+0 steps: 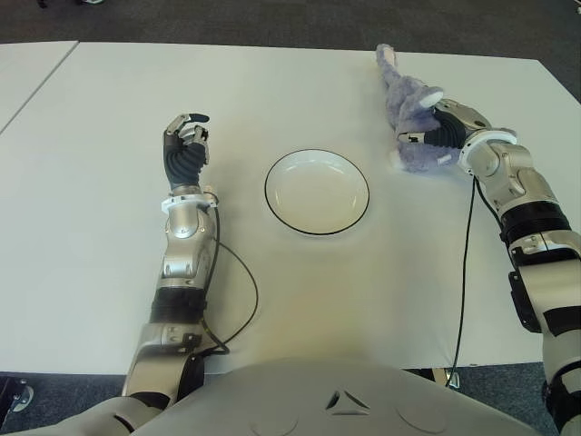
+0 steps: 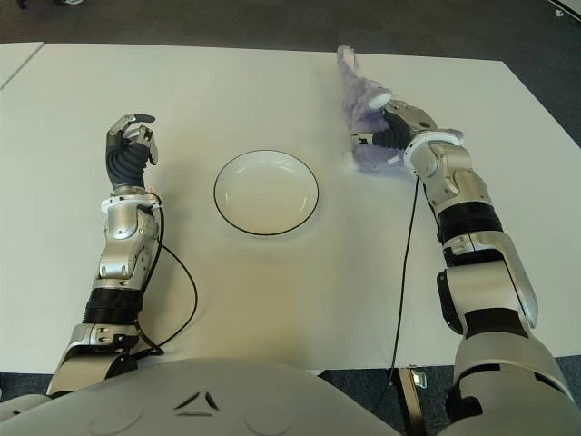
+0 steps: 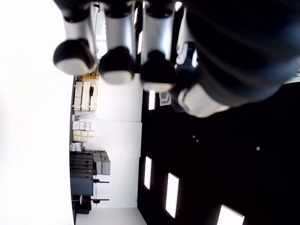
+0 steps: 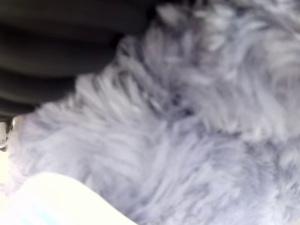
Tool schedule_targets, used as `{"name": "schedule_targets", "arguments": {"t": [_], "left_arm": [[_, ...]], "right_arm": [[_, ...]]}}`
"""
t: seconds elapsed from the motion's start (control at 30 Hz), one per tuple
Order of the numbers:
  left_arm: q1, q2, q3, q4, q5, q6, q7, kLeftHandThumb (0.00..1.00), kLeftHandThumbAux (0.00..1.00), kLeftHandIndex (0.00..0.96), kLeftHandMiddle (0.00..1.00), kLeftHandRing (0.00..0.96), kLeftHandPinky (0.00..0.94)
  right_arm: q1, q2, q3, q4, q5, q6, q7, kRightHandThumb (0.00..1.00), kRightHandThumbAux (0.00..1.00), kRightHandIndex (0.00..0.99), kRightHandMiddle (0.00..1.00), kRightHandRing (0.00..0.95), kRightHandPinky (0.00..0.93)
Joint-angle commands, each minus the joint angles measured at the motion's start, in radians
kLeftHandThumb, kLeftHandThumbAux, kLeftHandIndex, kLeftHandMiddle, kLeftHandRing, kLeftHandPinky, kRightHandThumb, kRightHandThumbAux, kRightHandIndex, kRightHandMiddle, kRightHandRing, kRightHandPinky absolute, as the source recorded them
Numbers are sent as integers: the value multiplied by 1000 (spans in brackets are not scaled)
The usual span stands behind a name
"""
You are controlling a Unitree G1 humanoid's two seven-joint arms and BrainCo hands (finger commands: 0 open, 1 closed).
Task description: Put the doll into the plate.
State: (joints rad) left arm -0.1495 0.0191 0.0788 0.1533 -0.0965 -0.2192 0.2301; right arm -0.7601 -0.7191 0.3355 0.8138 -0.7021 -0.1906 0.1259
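Right hand (image 1: 434, 136): gripping the purple doll (image 1: 406, 113), right of the plate (image 1: 317, 192).
Right wrist view: showing mostly fur (image 4: 187, 140).
Left hand (image 1: 186, 145): idling left of plate, fingers (image 3: 117, 47) curling, holding nothing.

Fluffy lavender plush doll (image 1: 408, 113): long, soft pile, matt, with fibres that part in tufts in the right wrist view. Round white plate with thin black rim (image 1: 317, 192): smooth, glossy, ceramic-looking. Flat white table (image 1: 109, 227): smooth, matt. Left hand (image 1: 185, 145): ribbed black rubber-like covering, silver metallic finger segments, dark matt fingertip pads (image 3: 112, 68).
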Motion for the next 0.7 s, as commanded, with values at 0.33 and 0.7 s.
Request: {"name": "schedule_targets", "arguments": {"t": [0.33,0.7], "left_arm": [[115,-63,-5,32,2,-16,-3,712,702,443,861,870,869],[122,-61,-6,20,1,-20,-6,710,704,442,865,872,860]], "right_arm": [[49,37,59,105,-8,-8,-1,178,290,0,0,0,0],[48,35,87,129,-18,-26,-47,199,326,0,0,0,20]]}}
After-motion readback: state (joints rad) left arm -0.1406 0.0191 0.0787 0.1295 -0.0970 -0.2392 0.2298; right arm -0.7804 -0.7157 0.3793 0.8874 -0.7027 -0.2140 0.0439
